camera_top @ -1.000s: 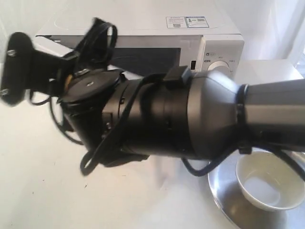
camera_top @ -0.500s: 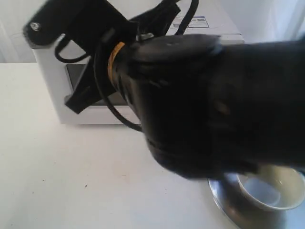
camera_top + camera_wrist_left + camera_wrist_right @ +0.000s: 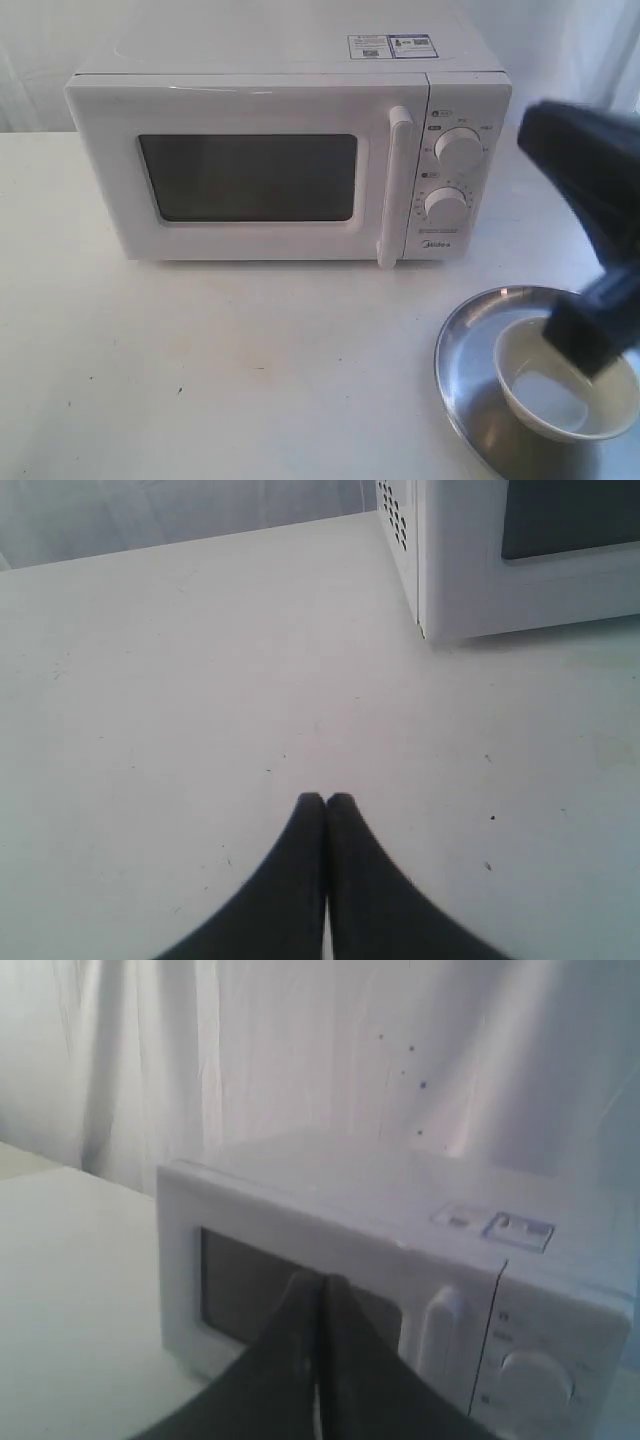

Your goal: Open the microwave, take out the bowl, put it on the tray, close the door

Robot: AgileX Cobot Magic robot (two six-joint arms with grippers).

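Observation:
The white microwave (image 3: 260, 90) stands at the back of the table with its door (image 3: 250, 240) shut flat, bar handle (image 3: 393, 185) upright beside the two knobs. The cream bowl (image 3: 560, 400) sits inside the silver tray (image 3: 465, 370) at the front right. My right arm (image 3: 590, 190) hangs dark above the tray and hides part of the bowl's rim. In the right wrist view, my right gripper (image 3: 322, 1280) is shut and empty, in the air in front of the microwave (image 3: 400, 1210). My left gripper (image 3: 326, 798) is shut and empty over bare table, off the microwave's (image 3: 520, 580) left corner.
A pale curtain (image 3: 300, 1050) hangs behind the microwave. White tabletop (image 3: 220, 360) stretches in front of the microwave and to its left. The tray runs off the exterior view's lower right edge.
The right arm, which blocked most of the exterior view, has swung away to the right. The microwave front now shows in full with its door shut. Bowl and tray have not moved.

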